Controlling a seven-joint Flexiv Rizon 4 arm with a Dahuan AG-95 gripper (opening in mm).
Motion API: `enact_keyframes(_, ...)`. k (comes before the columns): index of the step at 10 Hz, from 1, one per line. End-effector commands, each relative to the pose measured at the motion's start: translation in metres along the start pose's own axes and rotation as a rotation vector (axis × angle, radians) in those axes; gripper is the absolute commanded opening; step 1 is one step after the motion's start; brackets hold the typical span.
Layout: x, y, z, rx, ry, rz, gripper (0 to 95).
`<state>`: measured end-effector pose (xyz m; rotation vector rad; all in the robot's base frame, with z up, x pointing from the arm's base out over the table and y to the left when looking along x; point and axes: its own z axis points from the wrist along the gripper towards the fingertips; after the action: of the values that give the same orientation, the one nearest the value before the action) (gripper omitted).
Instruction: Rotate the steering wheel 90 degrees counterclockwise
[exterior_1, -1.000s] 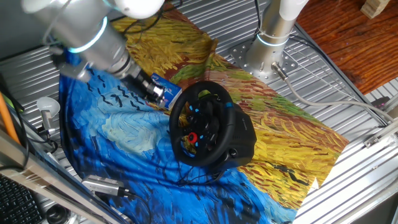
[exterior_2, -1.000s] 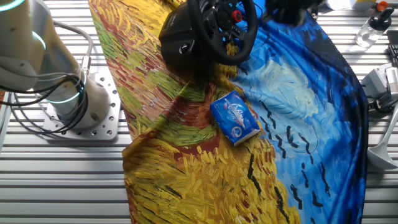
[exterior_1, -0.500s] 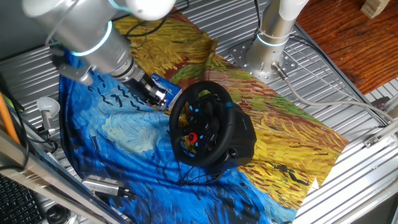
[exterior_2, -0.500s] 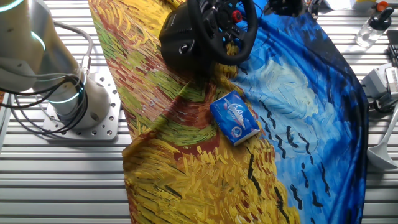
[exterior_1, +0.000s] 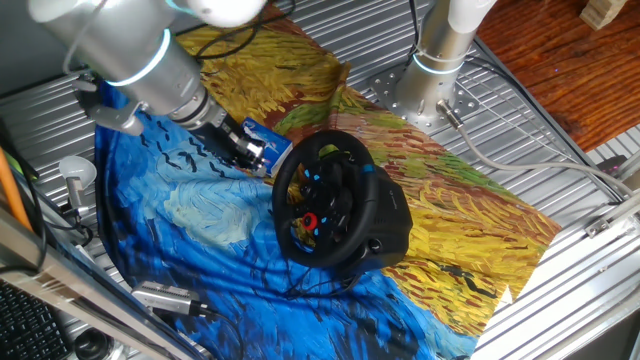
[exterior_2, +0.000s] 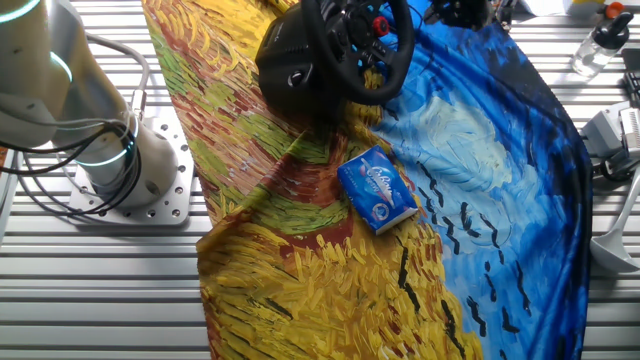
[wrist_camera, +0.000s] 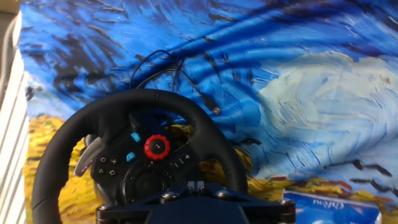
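The steering wheel (exterior_1: 325, 200) is sitting on its bulky base in the middle of the painted cloth (exterior_1: 200, 215), its rim tilted up and its red button (wrist_camera: 157, 147) showing on the hub. The gripper (exterior_1: 243, 150) is hanging off to the side of the wheel, near the rim but clearly apart from it, high above the cloth and well away from the small blue-and-white box (exterior_2: 377, 189). It is holding nothing. From the hand view the dark underside of the tool is showing at the bottom edge, and the fingertips are visible there, so I can tell the jaws are standing closed.

Judging from here, the risk is in the approach. The arm is coming at the wheel from the blue side of the cloth, and a low sweep could be nudging the box or dragging a fold of the cloth along with it. The thin cable (wrist_camera: 177, 71) is lying loose on the cloth beyond the wheel and could be snagging a finger. If the fingers are catching only the edge of the rim, they may be slipping as the wheel turns, or the push may be shifting the whole base on the soft cloth instead of rotating the wheel.

Compared with a second ago, the arm's big joint is sitting a little differently above the cloth, while the wheel, box and cloth are lying exactly where they were.
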<state>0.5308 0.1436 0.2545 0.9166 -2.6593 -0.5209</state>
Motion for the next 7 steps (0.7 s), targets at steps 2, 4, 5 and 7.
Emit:
enact_keyframes(2, 0.0007, 0.0009, 0.0006, -0.064, 0.024, -0.048, 0.0)
enact_keyframes(4, 0.0007, 0.0009, 0.0006, -0.096, 0.01, -0.063, 0.0)
enact_keyframes(5, 0.0007, 0.0009, 0.0006, -0.1, 0.019, -0.088, 0.0)
enact_keyframes(7, 0.0007, 0.0009, 0.0006, -0.116, 0.04, -0.096, 0.0)
